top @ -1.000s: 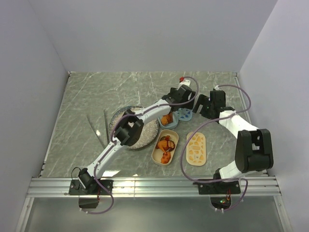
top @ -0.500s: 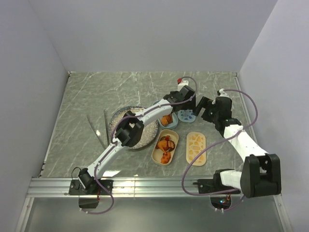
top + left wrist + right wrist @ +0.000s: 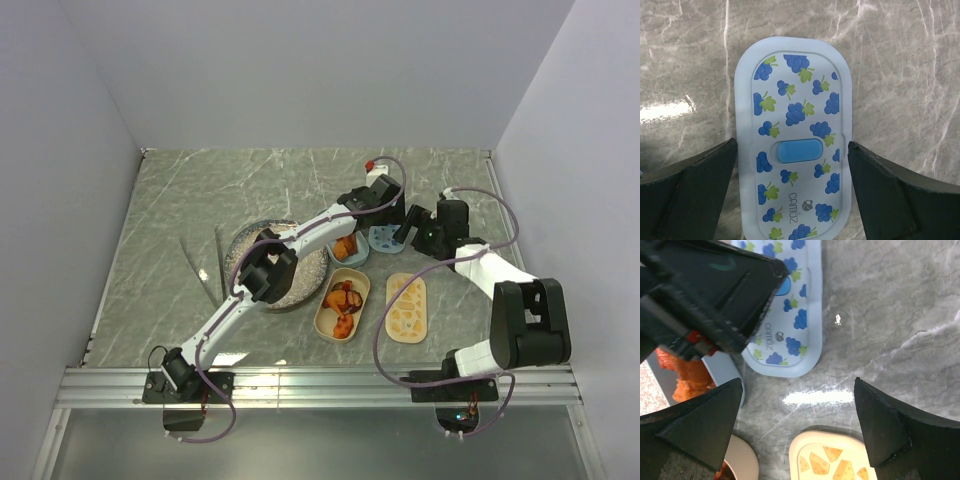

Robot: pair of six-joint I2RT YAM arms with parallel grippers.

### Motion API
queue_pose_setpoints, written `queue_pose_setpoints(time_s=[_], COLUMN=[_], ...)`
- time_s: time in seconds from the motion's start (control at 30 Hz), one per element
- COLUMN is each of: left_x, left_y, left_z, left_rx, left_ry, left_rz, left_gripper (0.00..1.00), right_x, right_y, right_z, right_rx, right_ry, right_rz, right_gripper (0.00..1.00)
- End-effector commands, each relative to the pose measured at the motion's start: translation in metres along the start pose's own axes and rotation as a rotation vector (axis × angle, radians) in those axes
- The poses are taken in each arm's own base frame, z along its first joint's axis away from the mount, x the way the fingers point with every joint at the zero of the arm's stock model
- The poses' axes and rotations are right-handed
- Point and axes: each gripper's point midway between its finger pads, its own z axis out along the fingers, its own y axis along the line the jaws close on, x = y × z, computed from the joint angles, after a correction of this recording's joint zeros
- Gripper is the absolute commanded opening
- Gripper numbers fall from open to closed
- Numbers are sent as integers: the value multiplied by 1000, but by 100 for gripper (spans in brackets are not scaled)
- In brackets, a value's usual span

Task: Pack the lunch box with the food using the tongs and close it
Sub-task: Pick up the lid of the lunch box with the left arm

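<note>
The food [image 3: 342,299], orange and reddish chunks, lies in a beige oval tub [image 3: 358,279], and more orange food [image 3: 684,381] fills a blue tub [image 3: 356,259]. A blue grape-print lid [image 3: 795,115] lies flat on the table. My left gripper [image 3: 792,146] hovers open right above it, one finger at each long side. My right gripper [image 3: 797,392] is open just beside that lid [image 3: 792,342], over bare table, with nothing between its fingers. The cream cheese-print lid [image 3: 406,307] lies near it. The tongs [image 3: 197,266] lie at the left, far from both grippers.
A round speckled plate [image 3: 300,282] sits under the left arm, between the tongs and the tubs. The table's side walls rise at left and right. Open marble surface lies behind the tubs and at the far left.
The right arm has swung its elbow around, and its gripper has edged closer to the blue lid. The left gripper has stayed over the lid. Both stay open.
</note>
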Motion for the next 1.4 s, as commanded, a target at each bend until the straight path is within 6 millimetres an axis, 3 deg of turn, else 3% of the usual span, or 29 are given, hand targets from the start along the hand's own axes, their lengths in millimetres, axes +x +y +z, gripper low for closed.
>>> queue_pose_setpoints(time_s=[0.0,0.33,0.43,0.5,0.53,0.6,0.63,0.7,0.93,1.0,1.07,1.1,1.17,1.2,1.23,1.3,1.37], left_x=[84,105,99,84,88,71,72,56,41,29,25,23,22,25,19,26,27], left_y=[41,16,24,27,34,33,35,33,45,46,44,43,40,42,39,47,50], left_z=[17,11,8,4,3,-5,-4,-12,-19,-21,-22,-22,-19,-19,-19,-12,-9], left_rx=[-113,-20,-53,-74,-88,-65,-56,-40,-38,-22,1,5,15,4,5,-25,-45], left_ry=[219,267,236,184,192,166,160,133,113,87,90,90,91,104,95,111,104], left_rz=[30,31,40,42,47,23,12,-6,-20,-40,-40,-37,-29,-23,-24,-11,-4], left_gripper=[99,99,99,99,100,98,97,96,95,91,72,64,35,16,0,0,0], right_x=[-28,-30,-32,-33,-31,-31,-35,-41,-45,-48,-52,-51,-50,-50,-53,-44,-40], right_y=[10,1,-4,-4,-6,-4,-16,-19,-35,-39,-42,-41,-44,-46,-47,-50,-50], right_z=[3,10,12,13,13,9,6,0,-11,-11,-7,-5,3,5,7,17,24], right_rx=[-31,-38,-19,-17,-12,-14,11,22,61,71,80,76,96,106,114,121,121], right_ry=[-53,-35,-39,-42,-40,-50,-66,-95,-135,-143,-135,-123,-89,-76,-74,-26,9], right_rz=[21,68,75,77,77,79,99,102,135,145,146,144,146,144,144,145,152], right_gripper=[100,100,100,98,98,96,95,94,93,89,82,68,44,22,12,0,0])
